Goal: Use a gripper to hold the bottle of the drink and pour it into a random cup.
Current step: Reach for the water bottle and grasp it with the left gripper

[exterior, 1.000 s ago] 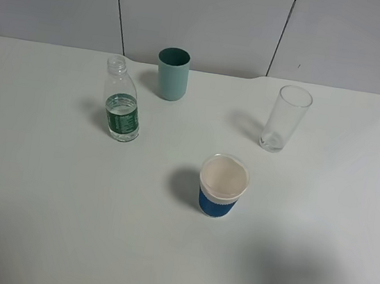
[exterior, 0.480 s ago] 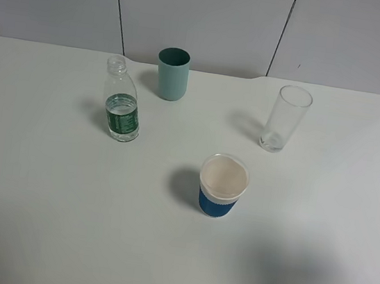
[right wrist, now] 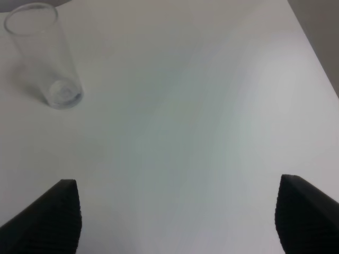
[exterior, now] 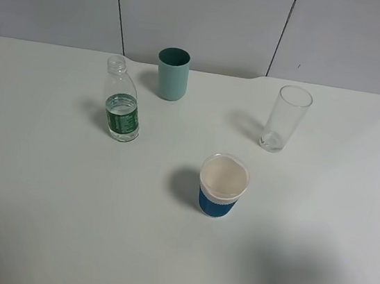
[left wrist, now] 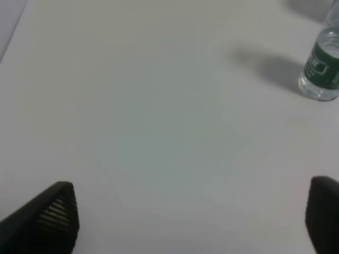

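Evidently nothing was gripped: the left gripper [left wrist: 188, 225] showed two black jaw tips spread wide over the white table [left wrist: 159, 106], and the right gripper [right wrist: 180, 219] stood slightly narrower and empty. Neither arm appeared in the high view, so their height could not be told. Lowest in that frame stood the white paper cup with a blue sleeve [exterior: 223, 186]. Left of centre stood the small clear plastic bottle with a green label [exterior: 122, 108], upright and capless, the clear drink [exterior: 122, 102] low inside it. Light and open, it would likely tip and spill under a glancing approach. The tall clear glass [exterior: 285, 118] stood at right. Farthest, at upper centre, the teal-green opaque tumbler [exterior: 172, 74] sat near the bottle, where a swinging arm might knock it; its inside was hidden.
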